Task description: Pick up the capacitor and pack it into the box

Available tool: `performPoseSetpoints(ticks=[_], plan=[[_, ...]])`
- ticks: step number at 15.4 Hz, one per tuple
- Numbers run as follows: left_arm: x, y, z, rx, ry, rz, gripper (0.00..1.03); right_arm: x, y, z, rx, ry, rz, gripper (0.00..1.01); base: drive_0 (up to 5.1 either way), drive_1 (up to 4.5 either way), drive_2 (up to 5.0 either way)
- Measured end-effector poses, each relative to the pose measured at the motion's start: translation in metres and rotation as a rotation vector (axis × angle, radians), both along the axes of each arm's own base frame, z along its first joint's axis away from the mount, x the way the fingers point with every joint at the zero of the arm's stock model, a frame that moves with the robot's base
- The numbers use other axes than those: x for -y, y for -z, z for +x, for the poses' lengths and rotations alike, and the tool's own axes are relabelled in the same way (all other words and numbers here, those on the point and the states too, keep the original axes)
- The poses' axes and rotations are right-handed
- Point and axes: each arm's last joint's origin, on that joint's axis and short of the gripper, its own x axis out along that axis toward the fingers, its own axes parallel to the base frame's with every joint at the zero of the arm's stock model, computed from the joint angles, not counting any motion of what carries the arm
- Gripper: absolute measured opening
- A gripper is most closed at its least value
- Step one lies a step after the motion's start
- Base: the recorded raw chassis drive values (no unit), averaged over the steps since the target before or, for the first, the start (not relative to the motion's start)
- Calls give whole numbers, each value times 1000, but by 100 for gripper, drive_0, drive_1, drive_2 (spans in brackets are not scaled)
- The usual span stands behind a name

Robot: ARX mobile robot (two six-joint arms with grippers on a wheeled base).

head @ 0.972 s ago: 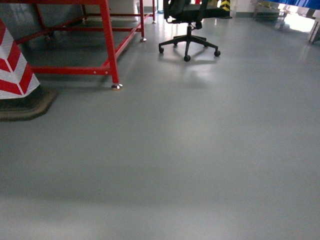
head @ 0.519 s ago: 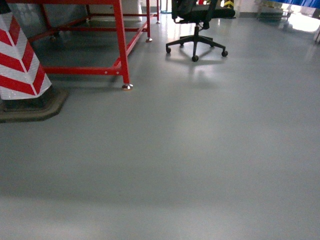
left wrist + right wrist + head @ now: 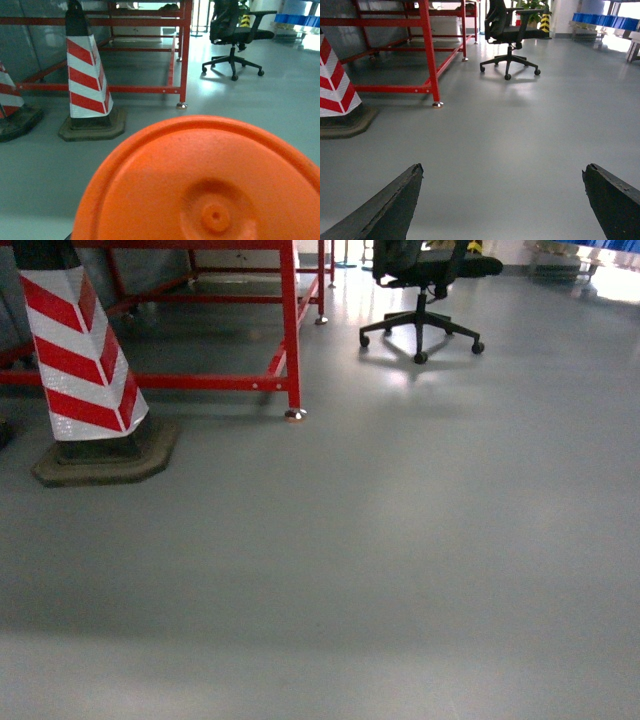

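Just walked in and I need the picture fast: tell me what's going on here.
The left end effector is holding an object right now. The right end effector is open and empty over the grey floor. An orange round plastic object fills the left wrist view and hides that end effector. Ahead stand a red frame, a striped cone and an office chair. Blue boxes are in view at the far right.

A glossy grey floor (image 3: 400, 570) stretches across the workshop. On it stand a red-and-white striped cone (image 3: 85, 370) on its dark base, the feet of a red steel frame (image 3: 291, 330) just beside it, and a black wheeled office chair (image 3: 421, 290) farther back.
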Motion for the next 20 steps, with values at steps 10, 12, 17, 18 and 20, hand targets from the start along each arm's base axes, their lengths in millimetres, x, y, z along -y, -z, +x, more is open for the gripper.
performPoseSetpoints(ticks=[10,12,17,18,20], plan=[[0,0,0,-2,-1,0,42,0,0,0,1,0,0,98,-493,302,177],[0,0,0,-1,0,0,42,0,0,0,0,0,0,98,-493,328,150],[0,0,0,1,0,0,42,0,0,0,0,0,0,98,-500,322,143],[0,0,0,-2,-1,0,42,0,0,0,2,0,0,98,-495,326,147],[0,0,0,2,0,0,42,0,0,0,1,0,0,98,-491,330,152]])
